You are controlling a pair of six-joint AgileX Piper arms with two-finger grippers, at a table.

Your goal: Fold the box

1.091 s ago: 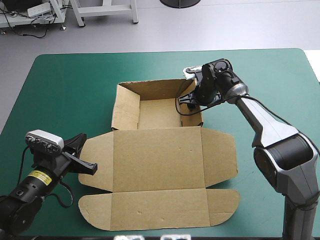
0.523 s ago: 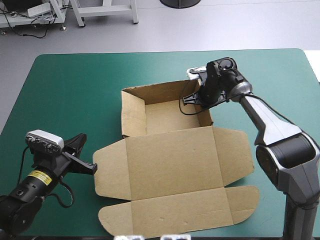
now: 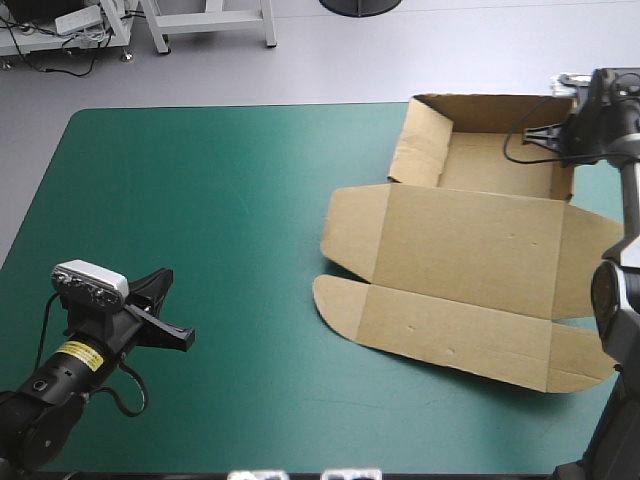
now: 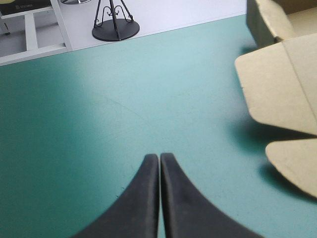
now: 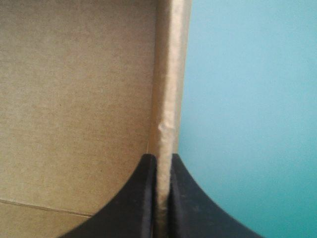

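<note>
Robotics lab: teal-green covered bench, grey floor, white equipment frame, trailing cables, black stand base.

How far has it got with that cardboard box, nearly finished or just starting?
Partway. The brown cardboard box already has its walls raised into an open tray. The right gripper is shut on one tray wall. The lid and its rounded flaps lie flat, unfolded. The left gripper rests shut over the teal-green table cover, idle.
</note>
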